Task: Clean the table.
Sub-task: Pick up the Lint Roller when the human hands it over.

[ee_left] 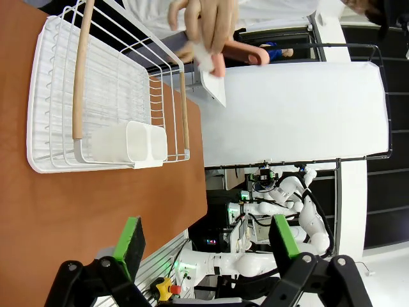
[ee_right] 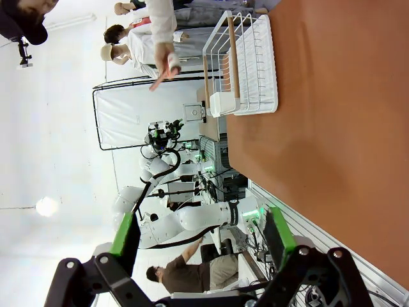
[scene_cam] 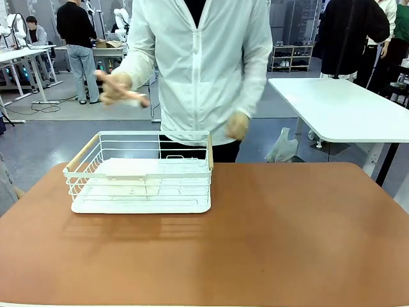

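The reddish-brown table (scene_cam: 268, 236) carries a white wire basket (scene_cam: 153, 135) with wooden handles at its far left. Across the table stands a person in a white jacket, one hand (scene_cam: 118, 86) raised above the basket and holding a pinkish long thing (scene_cam: 131, 97); the other hand (scene_cam: 238, 125) hangs low. In the left wrist view my left gripper (ee_left: 206, 240) is open above the table's edge (ee_left: 96, 217), with the basket (ee_left: 83, 77) and the raised hand (ee_left: 208, 22) ahead of it. My right gripper (ee_right: 201, 231) is open too, off the table's (ee_right: 332, 128) side and far from the basket (ee_right: 246, 64).
A white two-part cup holder (ee_left: 137, 142) hangs inside the basket's near end. A white rectangular table (scene_cam: 345, 109) stands beyond the far right corner. Other people stand farther back in the room.
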Controlling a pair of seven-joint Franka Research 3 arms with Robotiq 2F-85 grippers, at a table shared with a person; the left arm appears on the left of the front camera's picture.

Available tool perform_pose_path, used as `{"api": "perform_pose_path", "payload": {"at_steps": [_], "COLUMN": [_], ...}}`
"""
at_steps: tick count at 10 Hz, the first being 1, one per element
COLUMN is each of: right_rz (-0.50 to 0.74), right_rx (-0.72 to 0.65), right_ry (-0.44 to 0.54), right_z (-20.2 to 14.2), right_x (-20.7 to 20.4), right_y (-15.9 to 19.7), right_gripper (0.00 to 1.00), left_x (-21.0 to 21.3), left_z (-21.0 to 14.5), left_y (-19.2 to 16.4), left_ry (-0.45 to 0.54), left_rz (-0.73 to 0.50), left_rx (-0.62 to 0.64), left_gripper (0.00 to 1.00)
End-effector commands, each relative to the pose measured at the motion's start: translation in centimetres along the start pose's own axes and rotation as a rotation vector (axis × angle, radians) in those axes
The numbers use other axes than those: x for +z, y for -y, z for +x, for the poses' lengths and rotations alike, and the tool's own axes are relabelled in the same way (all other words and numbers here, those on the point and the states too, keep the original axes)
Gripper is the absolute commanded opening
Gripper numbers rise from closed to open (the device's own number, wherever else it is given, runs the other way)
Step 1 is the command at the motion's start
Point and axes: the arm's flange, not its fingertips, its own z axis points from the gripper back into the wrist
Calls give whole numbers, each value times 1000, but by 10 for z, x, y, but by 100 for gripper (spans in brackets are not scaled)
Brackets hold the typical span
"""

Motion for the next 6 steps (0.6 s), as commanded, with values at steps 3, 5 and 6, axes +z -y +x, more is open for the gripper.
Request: {"api": "perform_pose_path", "payload": {"at_steps": [3, 5, 6], "right_rz": [-7, -7, -7], "right_rx": [-7, -7, -7], "right_ry": [2, 2, 2], "right_z": [0, 0, 0], "right_x": [0, 0, 0], "right_y": [-1, -1, -1], "right_gripper": [100, 100, 100], "left_x": [2, 2, 2], "left_z": [-2, -2, -2], "left_y": [-1, -1, -1], "left_ry": [0, 0, 0], "left_rz": [-10, -10, -10], "left_rx": [-1, -1, -1], "left_gripper": [100, 100, 100]}}
